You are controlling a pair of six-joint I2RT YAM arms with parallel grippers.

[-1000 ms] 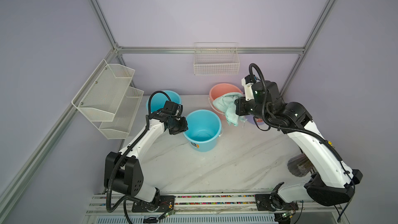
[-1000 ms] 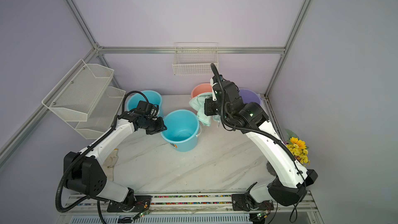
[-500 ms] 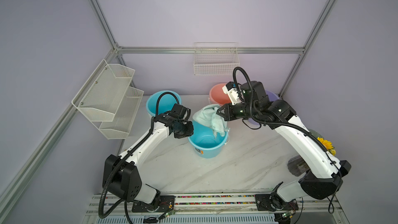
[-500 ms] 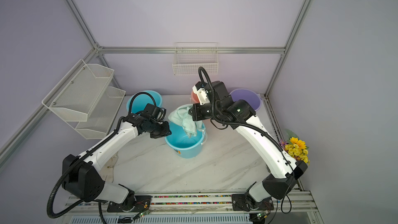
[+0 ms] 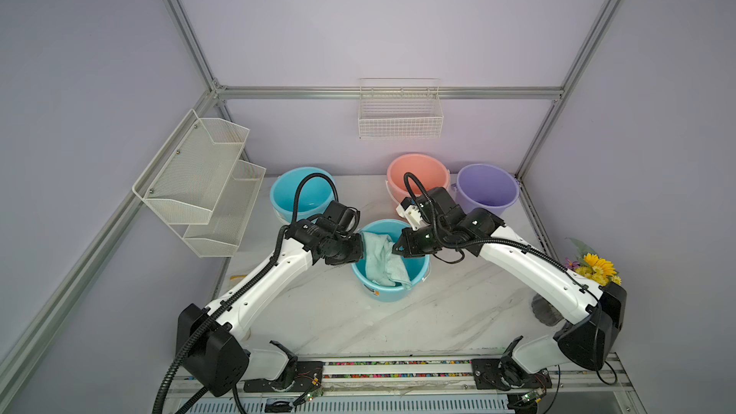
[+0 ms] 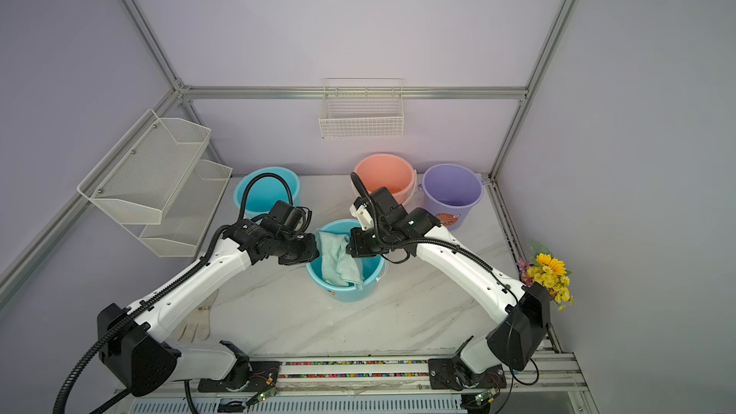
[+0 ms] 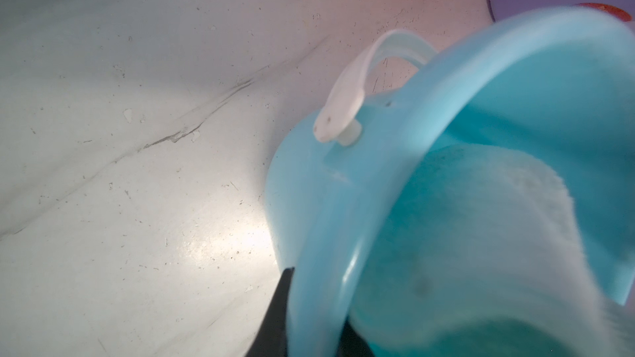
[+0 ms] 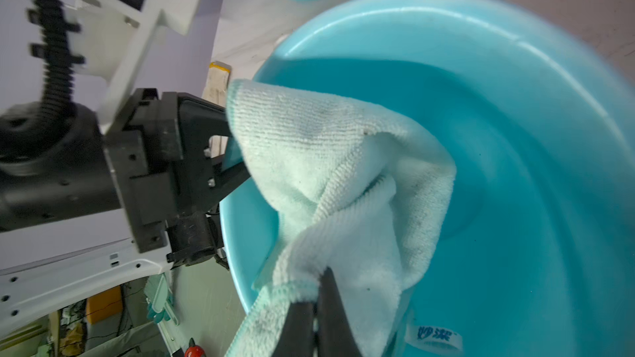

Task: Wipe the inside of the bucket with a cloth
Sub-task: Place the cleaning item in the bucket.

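Observation:
The light blue bucket (image 5: 384, 297) (image 6: 342, 292) stands mid-table. My left gripper (image 5: 359, 249) (image 6: 317, 252) is shut on its left rim, one finger (image 7: 278, 310) outside the wall and one inside, as the left wrist view shows (image 7: 314, 333). The pale mint-green cloth (image 5: 381, 260) (image 6: 337, 261) (image 8: 330, 152) hangs inside the bucket (image 8: 515, 97), draped against the left wall and over the rim. My right gripper (image 5: 398, 251) (image 6: 351, 251) (image 8: 321, 279) is shut on a bunched fold of the cloth above the bucket's mouth. The cloth's white tag (image 8: 434, 334) dangles beside the fingers.
A second blue bucket (image 5: 302, 193), a pink bucket (image 5: 418, 171) and a purple bucket (image 5: 488, 187) stand along the back. A wire shelf (image 5: 199, 181) hangs on the left wall and a wire basket (image 5: 400, 113) on the back wall. Flowers (image 5: 593, 268) sit at right; a white glove (image 6: 195, 324) lies front left.
My right arm swung left from over the pink bucket and lowered the cloth into the blue bucket. The left gripper and the bucket shifted forward and slightly right.

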